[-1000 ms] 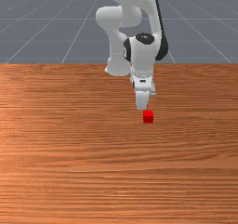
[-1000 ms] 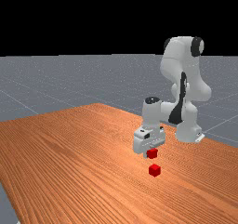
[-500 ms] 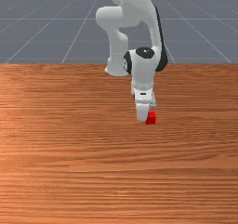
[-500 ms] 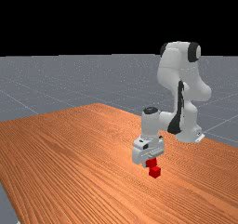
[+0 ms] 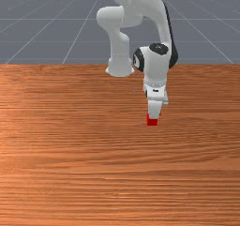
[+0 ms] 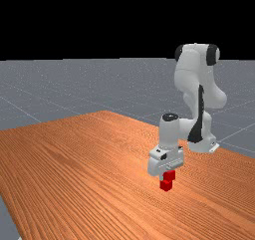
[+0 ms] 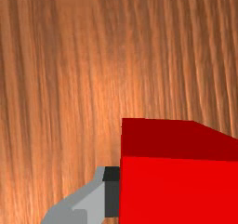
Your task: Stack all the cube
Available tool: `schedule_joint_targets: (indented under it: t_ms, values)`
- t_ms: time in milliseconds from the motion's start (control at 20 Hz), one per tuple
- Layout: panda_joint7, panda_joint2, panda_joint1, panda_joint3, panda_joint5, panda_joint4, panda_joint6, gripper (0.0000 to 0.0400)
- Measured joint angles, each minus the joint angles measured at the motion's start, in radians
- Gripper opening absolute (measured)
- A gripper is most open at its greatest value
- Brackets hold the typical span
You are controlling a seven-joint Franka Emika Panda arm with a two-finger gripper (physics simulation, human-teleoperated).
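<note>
You have two smooth, solid red cubes: your gripper (image 5: 155, 114) stands part open, pinching the upper cube (image 6: 170, 175), which sits off-centre above the lower cube (image 6: 166, 185), contact unclear, over one grained, orange-brown wooden table (image 5: 70, 150).

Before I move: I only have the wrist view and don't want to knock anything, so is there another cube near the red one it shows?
Observer: Yes. In the far view, the upper cube, the one you see, has a lower cube beneath it.
Operator: Lined up?
Observer: Not squarely: in the far view, the upper cube sits off toward that view's right.
</note>
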Motion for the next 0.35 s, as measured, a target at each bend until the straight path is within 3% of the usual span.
schedule_joint_targets:
  t_ms: [50,350]
  values:
    - [-0.029,0.015,-0.009,0.014,0.005,0.021,-0.029,0.0191]
    - [-0.05,0.014,-0.027,0.001,-0.007,-0.006,0.039,0.0188]
